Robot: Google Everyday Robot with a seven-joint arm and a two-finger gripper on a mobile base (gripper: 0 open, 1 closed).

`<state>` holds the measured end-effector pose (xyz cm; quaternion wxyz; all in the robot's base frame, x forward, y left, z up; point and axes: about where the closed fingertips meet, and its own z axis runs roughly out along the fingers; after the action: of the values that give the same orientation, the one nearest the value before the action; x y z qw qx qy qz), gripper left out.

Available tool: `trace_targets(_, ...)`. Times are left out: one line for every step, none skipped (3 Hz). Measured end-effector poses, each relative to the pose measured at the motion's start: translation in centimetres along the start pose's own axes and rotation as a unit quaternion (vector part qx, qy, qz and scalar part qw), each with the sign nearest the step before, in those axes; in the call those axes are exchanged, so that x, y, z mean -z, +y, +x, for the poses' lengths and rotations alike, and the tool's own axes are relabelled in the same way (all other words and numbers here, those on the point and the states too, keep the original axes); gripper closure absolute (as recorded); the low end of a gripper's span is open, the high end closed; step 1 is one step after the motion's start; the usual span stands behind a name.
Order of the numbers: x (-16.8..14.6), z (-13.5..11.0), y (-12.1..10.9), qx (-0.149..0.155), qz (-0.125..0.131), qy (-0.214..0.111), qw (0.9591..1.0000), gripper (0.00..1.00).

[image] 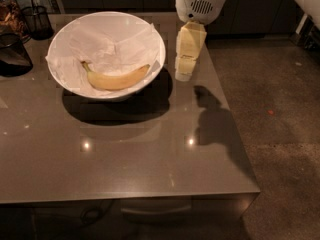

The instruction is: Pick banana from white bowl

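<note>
A yellow banana (116, 79) with a darker stem tip at its left end lies in the front part of the white bowl (65, 84), on crumpled white paper. The bowl stands at the back left of the grey table. My gripper (184, 75) hangs from the white arm at the top of the view, just right of the bowl's rim and above the table. It is apart from the banana.
Dark wire-mesh cups (35, 19) and another dark container (12, 54) stand at the table's back left. The grey table (130, 164) extends toward the front; its right edge drops to a speckled floor (280, 109). Dark cabinets are behind.
</note>
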<state>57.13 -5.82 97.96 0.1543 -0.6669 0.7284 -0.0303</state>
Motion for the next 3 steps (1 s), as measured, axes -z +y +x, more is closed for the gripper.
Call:
trace_targets(-0.8,-2.6,-0.6,0.029,-0.007,-0.029,0.9991,0.00)
trace_targets(-1.9,-5.2,-1.1,0.066,-0.015,-0.023,0.9975,0.00)
trace_targets(-6.1,-9.6,-2.0,0.103,-0.042,0.007,0.9938,0.00)
